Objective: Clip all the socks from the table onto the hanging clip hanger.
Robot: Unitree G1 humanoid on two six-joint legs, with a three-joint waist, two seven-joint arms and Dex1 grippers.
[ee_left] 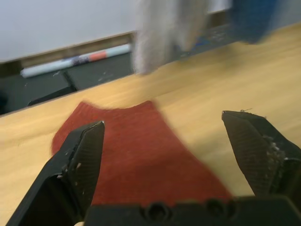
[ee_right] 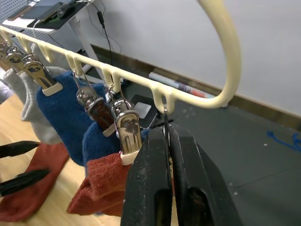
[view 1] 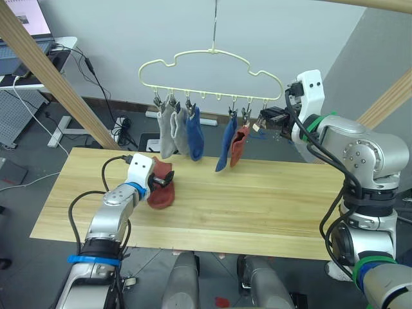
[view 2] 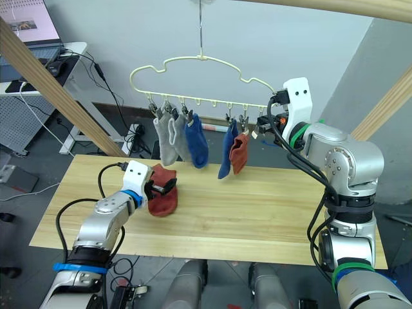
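Note:
The clip hanger [view 1: 213, 51] hangs over the table's [view 1: 257, 199] far edge. Clipped to it are two grey socks [view 1: 168, 132], a blue sock [view 1: 195, 135], a second blue sock [view 1: 226, 145] and a rust-red sock [view 1: 239, 145]. One more rust-red sock [view 1: 161, 193] lies on the table at the left. My left gripper [view 1: 162, 179] is open just above it, a finger [ee_left: 80, 155] on either side of the red knit [ee_left: 141, 150]. My right gripper [ee_right: 168, 129] is shut on the end clip [ee_right: 165, 113] at the hanger's right end, beside the hung red sock [ee_right: 101, 188].
Thick wooden poles [view 1: 51, 77] slant up at the left and at the right [view 1: 386, 103] of the table. A desk with a laptop [view 1: 26, 38] stands at the back left. Cables [view 1: 122, 122] lie on the floor behind the table.

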